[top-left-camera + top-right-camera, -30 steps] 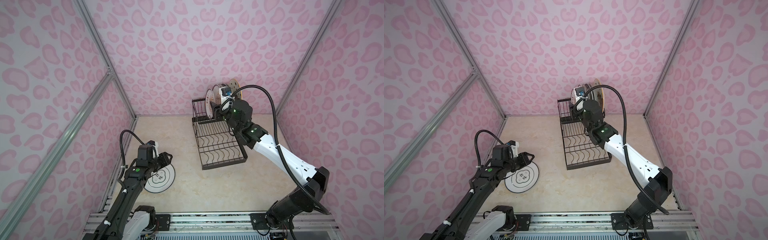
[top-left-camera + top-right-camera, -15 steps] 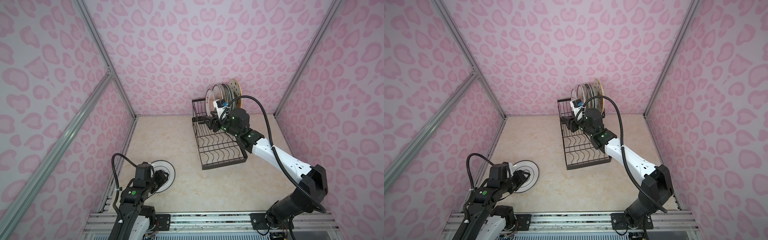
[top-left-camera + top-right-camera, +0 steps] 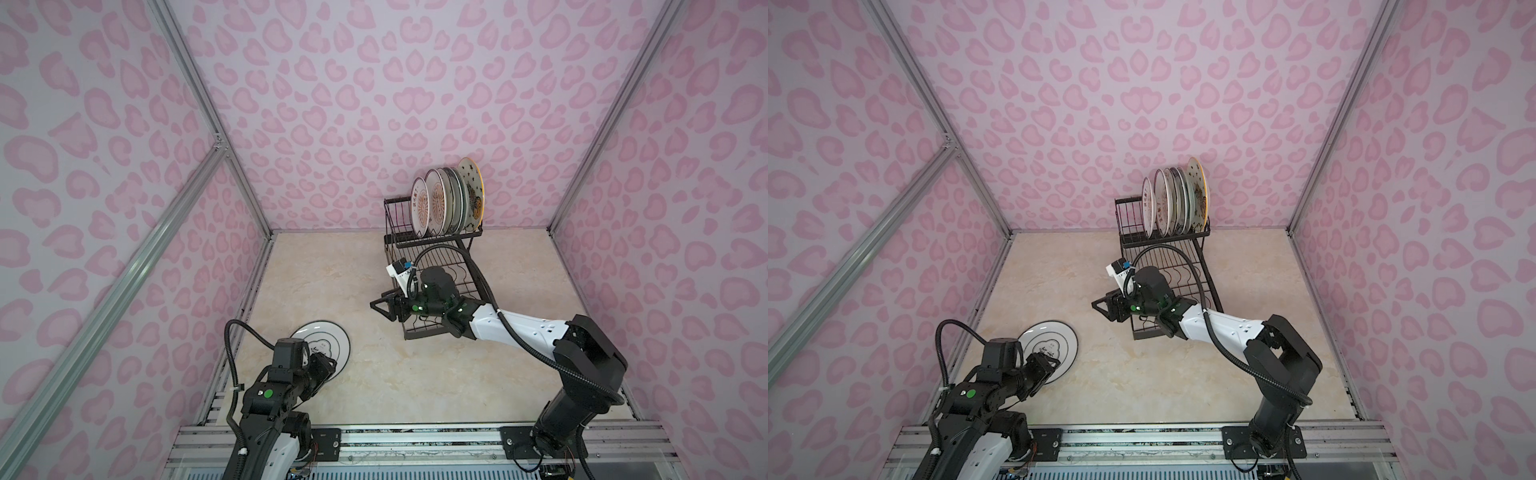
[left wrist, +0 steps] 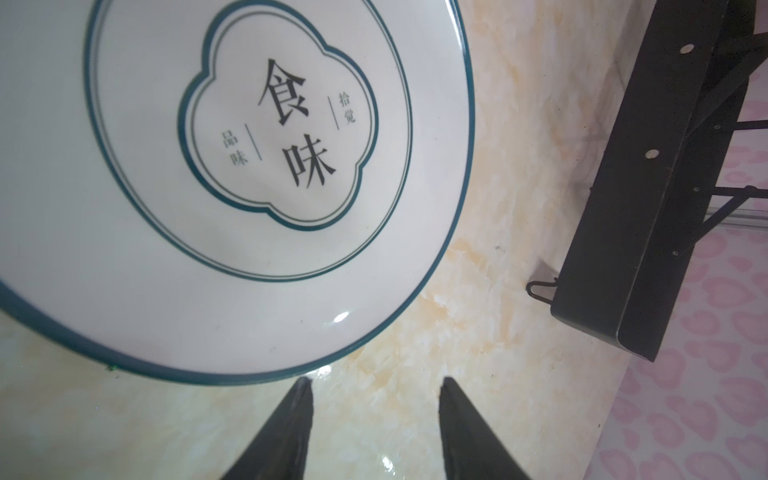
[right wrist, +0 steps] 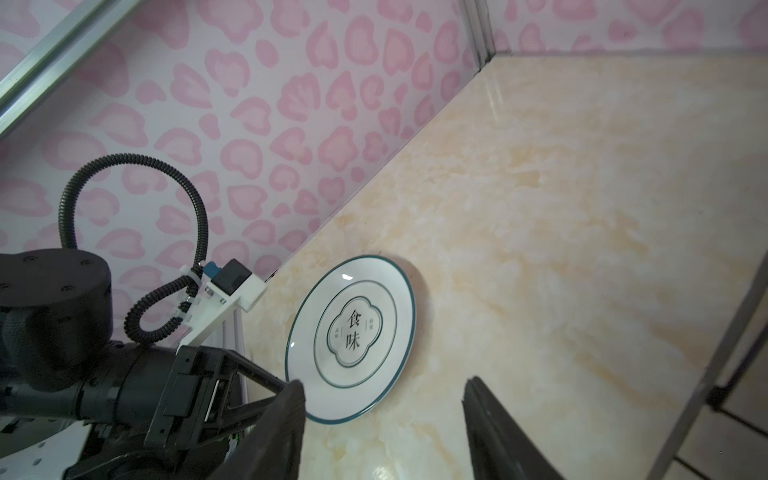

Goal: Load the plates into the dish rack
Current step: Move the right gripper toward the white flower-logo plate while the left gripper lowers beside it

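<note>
A lab robot test cell: pink heart-spotted wall panels (image 3: 374, 104) on silver aluminium struts (image 3: 205, 104) enclose a cream marble-patterned tabletop (image 3: 374, 386) and metal mounting rail (image 3: 415, 442).

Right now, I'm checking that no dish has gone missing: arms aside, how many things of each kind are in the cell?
Plates standing in the dish rack: 6 (the middle ones overlap, so this is a close read)
Plate lying flat on the table: 1
Dish rack: 1
Total: 8
</note>
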Controlling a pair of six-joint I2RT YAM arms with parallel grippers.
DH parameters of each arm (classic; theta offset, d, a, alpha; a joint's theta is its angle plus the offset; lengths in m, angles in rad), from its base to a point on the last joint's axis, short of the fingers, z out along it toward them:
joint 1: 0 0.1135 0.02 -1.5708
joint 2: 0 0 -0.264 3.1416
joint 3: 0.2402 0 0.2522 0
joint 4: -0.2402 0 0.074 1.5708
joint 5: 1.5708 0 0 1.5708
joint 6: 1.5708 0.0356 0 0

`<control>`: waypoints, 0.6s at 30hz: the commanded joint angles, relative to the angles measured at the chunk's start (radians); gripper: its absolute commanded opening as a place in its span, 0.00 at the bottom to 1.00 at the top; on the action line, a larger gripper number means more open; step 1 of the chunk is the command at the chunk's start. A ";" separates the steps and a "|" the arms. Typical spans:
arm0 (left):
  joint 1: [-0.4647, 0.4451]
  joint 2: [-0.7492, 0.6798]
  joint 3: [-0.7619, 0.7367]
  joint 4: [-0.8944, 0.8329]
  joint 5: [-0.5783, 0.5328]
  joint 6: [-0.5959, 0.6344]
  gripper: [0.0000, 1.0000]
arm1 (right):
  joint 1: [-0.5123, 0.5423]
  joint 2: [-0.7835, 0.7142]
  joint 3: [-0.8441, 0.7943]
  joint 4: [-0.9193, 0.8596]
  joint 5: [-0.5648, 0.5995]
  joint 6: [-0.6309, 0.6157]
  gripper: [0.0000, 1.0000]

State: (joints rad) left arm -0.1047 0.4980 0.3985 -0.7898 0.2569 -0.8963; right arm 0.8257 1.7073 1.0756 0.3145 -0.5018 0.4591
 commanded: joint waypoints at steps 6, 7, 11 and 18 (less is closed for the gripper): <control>0.002 -0.030 -0.015 0.004 -0.014 -0.013 0.52 | 0.101 0.121 0.029 0.071 0.086 0.247 0.59; 0.001 -0.039 -0.014 0.003 -0.017 -0.016 0.52 | 0.108 0.140 0.041 0.074 0.084 0.265 0.59; 0.001 -0.067 -0.005 -0.012 -0.032 -0.013 0.52 | 0.129 0.229 0.098 0.067 0.069 0.312 0.59; 0.001 -0.075 -0.010 -0.009 -0.030 -0.010 0.52 | 0.139 0.372 0.174 0.062 0.050 0.370 0.48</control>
State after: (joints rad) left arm -0.1047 0.4259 0.3862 -0.7986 0.2359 -0.9115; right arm 0.9607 2.0453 1.2304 0.3580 -0.4385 0.7849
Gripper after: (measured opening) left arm 0.519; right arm 0.488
